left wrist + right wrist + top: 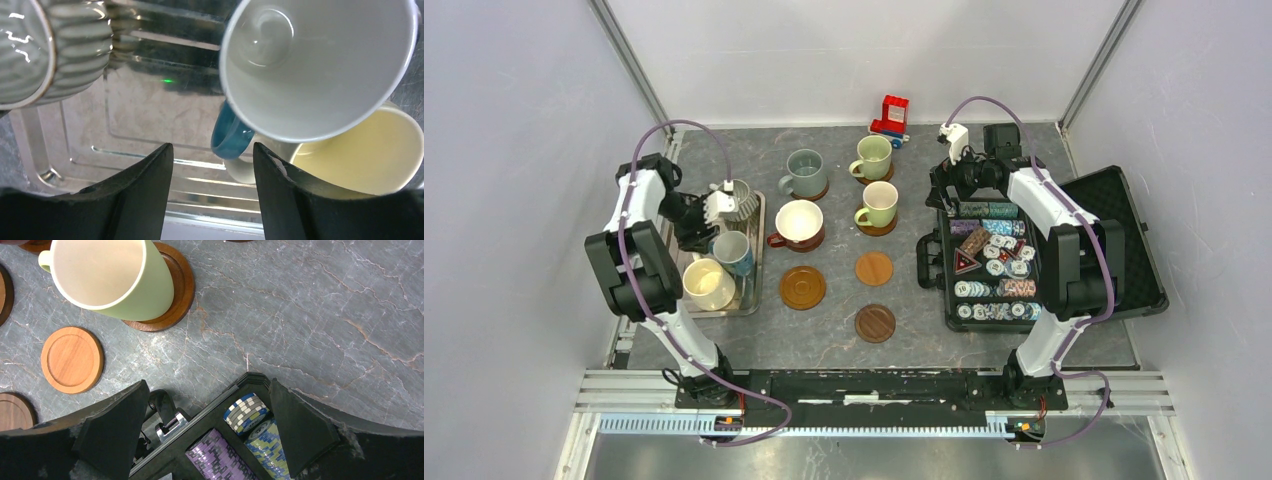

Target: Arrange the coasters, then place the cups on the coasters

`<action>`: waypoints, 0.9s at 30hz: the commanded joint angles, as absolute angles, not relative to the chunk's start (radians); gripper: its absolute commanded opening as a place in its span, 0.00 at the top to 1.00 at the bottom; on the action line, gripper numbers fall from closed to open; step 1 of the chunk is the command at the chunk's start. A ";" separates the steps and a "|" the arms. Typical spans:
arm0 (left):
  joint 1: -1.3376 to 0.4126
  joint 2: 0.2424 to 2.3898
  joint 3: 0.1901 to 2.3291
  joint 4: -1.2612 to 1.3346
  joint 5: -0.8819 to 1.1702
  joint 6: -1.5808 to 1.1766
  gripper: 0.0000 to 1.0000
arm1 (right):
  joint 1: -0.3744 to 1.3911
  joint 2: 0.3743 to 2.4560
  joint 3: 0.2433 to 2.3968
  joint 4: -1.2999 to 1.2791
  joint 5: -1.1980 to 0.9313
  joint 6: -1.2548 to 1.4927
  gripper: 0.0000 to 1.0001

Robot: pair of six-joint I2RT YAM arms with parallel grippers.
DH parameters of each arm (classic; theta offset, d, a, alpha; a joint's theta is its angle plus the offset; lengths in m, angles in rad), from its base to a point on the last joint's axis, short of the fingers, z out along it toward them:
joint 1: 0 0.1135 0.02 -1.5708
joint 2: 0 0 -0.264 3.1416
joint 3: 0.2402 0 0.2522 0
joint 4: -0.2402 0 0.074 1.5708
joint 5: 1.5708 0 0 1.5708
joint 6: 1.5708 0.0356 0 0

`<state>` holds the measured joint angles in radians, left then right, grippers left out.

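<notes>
Four cups stand on coasters: a grey-green one (805,172), a pale green one (873,157), a cream-and-brown one (799,223) and a second pale green one (879,205) (110,275), whose rimmed coaster (175,295) shows beneath it. Three coasters lie bare (802,287) (874,268) (875,323). On the metal tray (150,110) are a ribbed grey mug (50,45), a blue-white mug (320,65) and a cream-yellow mug (370,150). My left gripper (212,150) (716,222) hangs open over the tray, the blue handle (231,135) just beyond its tips. My right gripper (207,387) (944,195) is open and holds nothing.
A black case of poker chips (994,265) lies under the right gripper, its lid (1124,240) folded out to the right. Chip stacks (245,412) sit between the right fingers' view. A red toy (889,117) stands at the back. A flat coaster (72,359) lies left of the case.
</notes>
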<state>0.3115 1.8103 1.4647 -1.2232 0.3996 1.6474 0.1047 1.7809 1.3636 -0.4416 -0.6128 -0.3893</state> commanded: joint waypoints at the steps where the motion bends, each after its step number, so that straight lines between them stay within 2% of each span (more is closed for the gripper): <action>1: 0.302 1.798 1.438 -1.217 0.439 1.745 0.34 | 0.107 1.733 1.372 -0.426 -0.617 -0.386 0.02; 9: 0.293 1.794 1.344 -1.226 0.417 1.862 0.35 | 0.107 1.738 1.380 -0.429 -0.617 -0.385 0.02; 18: 0.295 1.818 1.324 -1.170 0.457 1.852 0.40 | 0.107 1.728 1.374 -0.443 -0.608 -0.397 0.02; 21: 0.295 1.822 1.323 -1.170 0.471 1.856 0.46 | 0.107 1.728 1.378 -0.448 -0.605 -0.400 0.02; 27: 0.300 1.807 1.312 -1.170 0.468 1.863 0.65 | 0.107 1.726 1.376 -0.450 -0.603 -0.402 0.02</action>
<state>0.2966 1.8198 1.3209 -1.1702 0.4229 1.8053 0.1047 1.7794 1.3636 -0.4438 -0.6037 -0.3912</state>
